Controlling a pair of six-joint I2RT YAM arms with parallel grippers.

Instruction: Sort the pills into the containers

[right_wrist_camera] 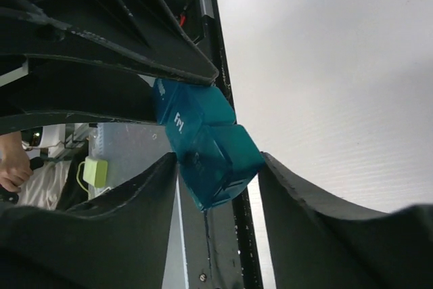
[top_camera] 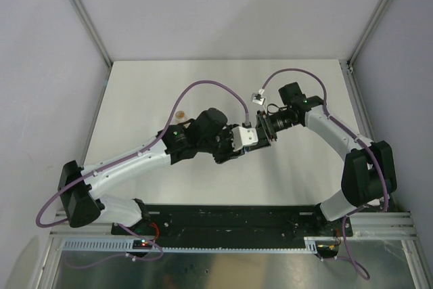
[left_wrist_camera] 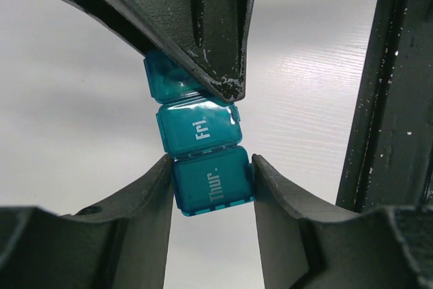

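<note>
The teal-blue container strip point(left_wrist_camera: 200, 130) is held in the air between both grippers. Its lids, marked "Fri" and "Thur.", are closed. My left gripper point(left_wrist_camera: 211, 164) is shut on the sides of the "Thur." end compartment. The third compartment is mostly covered by a finger of my right gripper point(right_wrist_camera: 218, 158), which is shut on that end of the strip point(right_wrist_camera: 220, 141). In the top view the two grippers meet over the middle of the table, left point(top_camera: 232, 149) and right point(top_camera: 241, 141), and hide the strip. No pills are in view.
A small round orange-tan object point(top_camera: 179, 114) lies on the white table point(top_camera: 149, 86) left of the arms' meeting point. Grey walls close the table's back and sides. A black rail point(top_camera: 230, 218) with the arm bases runs along the near edge.
</note>
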